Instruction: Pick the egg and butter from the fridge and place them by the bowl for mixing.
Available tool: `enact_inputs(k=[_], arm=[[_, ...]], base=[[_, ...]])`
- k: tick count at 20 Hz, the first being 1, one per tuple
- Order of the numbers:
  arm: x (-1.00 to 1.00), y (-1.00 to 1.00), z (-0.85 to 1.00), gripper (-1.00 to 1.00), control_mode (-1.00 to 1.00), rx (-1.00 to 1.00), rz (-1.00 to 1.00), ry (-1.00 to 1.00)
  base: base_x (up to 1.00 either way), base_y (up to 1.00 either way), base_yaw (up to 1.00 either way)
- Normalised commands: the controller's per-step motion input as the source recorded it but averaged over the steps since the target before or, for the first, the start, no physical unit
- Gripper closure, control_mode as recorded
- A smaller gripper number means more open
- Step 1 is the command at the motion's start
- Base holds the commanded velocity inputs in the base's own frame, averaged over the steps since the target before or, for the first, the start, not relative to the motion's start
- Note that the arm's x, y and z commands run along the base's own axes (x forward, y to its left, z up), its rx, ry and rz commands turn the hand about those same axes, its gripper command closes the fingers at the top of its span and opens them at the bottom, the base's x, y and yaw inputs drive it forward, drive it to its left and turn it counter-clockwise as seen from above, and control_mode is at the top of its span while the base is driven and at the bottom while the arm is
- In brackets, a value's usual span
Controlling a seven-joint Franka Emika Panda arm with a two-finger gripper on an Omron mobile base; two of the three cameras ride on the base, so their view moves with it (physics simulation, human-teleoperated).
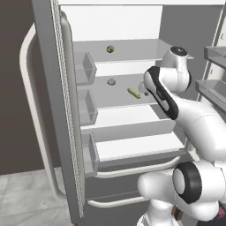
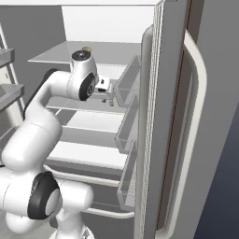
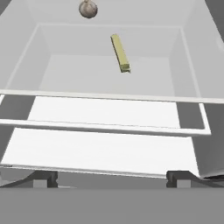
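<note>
Jaws wide, empty | butter (image 3: 120, 53) ahead on fridge (image 1: 132, 110) shelf

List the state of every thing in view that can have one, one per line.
fridge: doors open
butter: lying flat on a shelf, untouched
speckled lump: resting on the same shelf, behind the butter
claw: open, empty, short of the butter
</note>
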Motion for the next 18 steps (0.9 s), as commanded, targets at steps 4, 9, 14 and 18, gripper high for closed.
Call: enact_inputs(k=[4, 9, 14, 18], arm=[[0.67, -0.05, -0.12, -1.00, -1.00, 0.00, 0.00, -0.01], [0.06, -0.03, 0.00, -1.00, -1.00, 0.00, 0.01, -0.01], [0.00, 0.00, -0.31, -1.00, -1.00, 0.00, 0.00, -0.02], [0.00, 0.00, -0.39, -1.00, -1.00, 0.00, 0.01, -0.02]], base=[[0.00, 0.00, 0.00], [0.00, 0.00, 0.00], [0.00, 0.00, 0.00], [0.00, 0.00, 0.00]])
